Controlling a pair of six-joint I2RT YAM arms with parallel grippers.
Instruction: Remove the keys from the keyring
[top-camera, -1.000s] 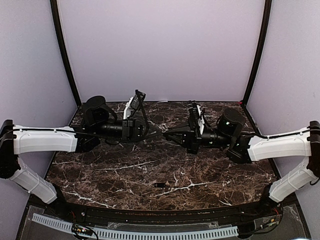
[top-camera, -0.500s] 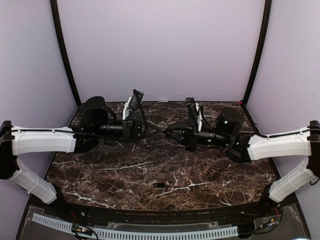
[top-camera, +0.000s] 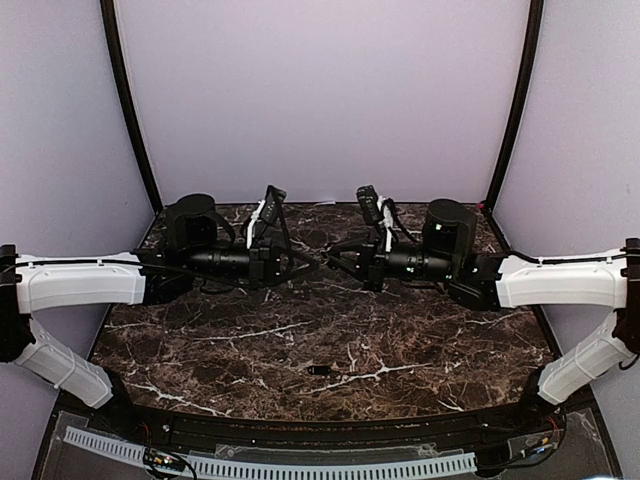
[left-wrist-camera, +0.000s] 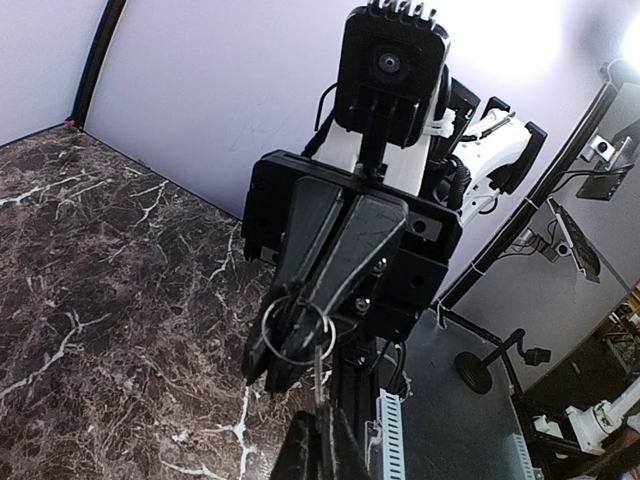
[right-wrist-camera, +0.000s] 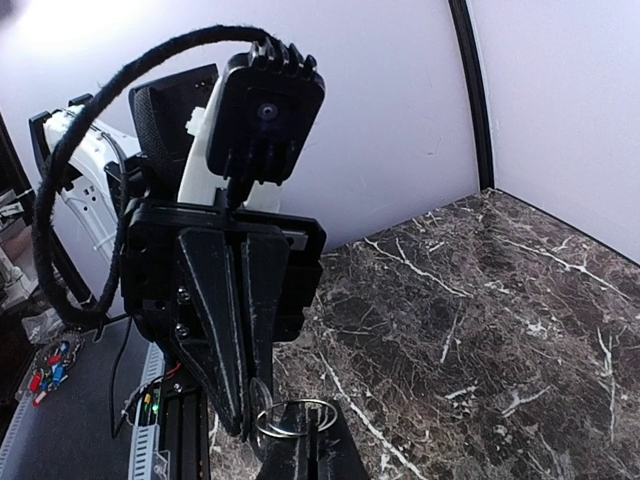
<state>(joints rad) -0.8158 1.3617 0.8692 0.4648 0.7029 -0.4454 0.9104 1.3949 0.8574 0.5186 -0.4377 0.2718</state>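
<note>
Both clenched: left claw (right-wrist-camera: 243, 420) on key, right claw (left-wrist-camera: 275, 365) on keyring, tip to tip, mid-air above surface (top-camera: 420, 340), likely bracing ring so key slides off. One key (top-camera: 320, 370) lies loose near front edge.

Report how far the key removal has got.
Done: one small dark key lies loose on the table, apparently already off. In hand: left gripper and right gripper are shut tip to tip in the air, the right on the keyring, the left on a key on it. Left: the thin piece on the ring is held in the left gripper, likely another key to work off.
</note>
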